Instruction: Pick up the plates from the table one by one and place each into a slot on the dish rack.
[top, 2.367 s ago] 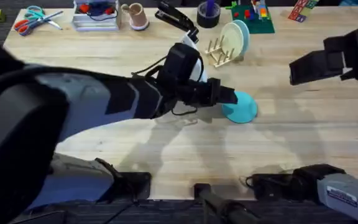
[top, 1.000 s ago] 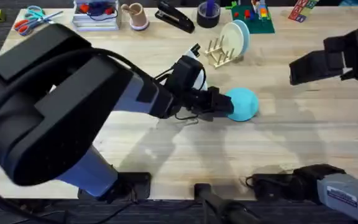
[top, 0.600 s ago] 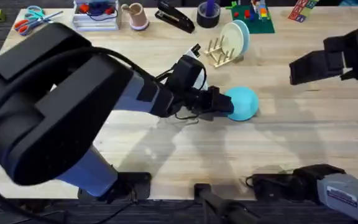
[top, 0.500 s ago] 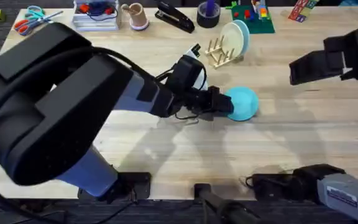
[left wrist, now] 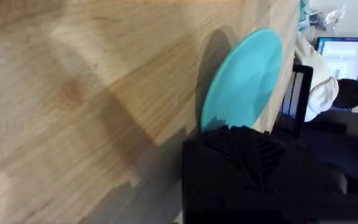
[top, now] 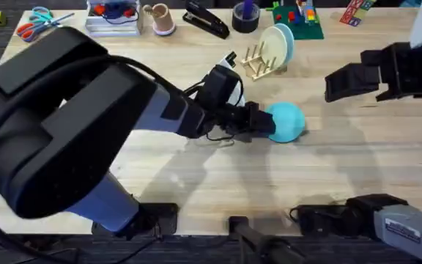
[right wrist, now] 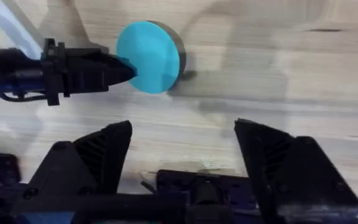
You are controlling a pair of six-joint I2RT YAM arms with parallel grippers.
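Mid-counter, near the rack: turquoise plate tilted up, rim pinched by closed left pincer. Probably light, stiff, slippery; best gripped at rim. Right pincer wide open, empty.

We saw the table as pale wood planks, matt, with plain grain lines, seams and a darker knot in the left wrist view. The turquoise plate looked like smooth plastic with a soft, even sheen and no pattern. The cream-yellow plate had the same smooth plastic look. The dish rack was bare light wood, its thin pegs unpainted and dull. The left gripper and right gripper were black, hard and matt, like moulded plastic. The stapler was black and slightly glossy.
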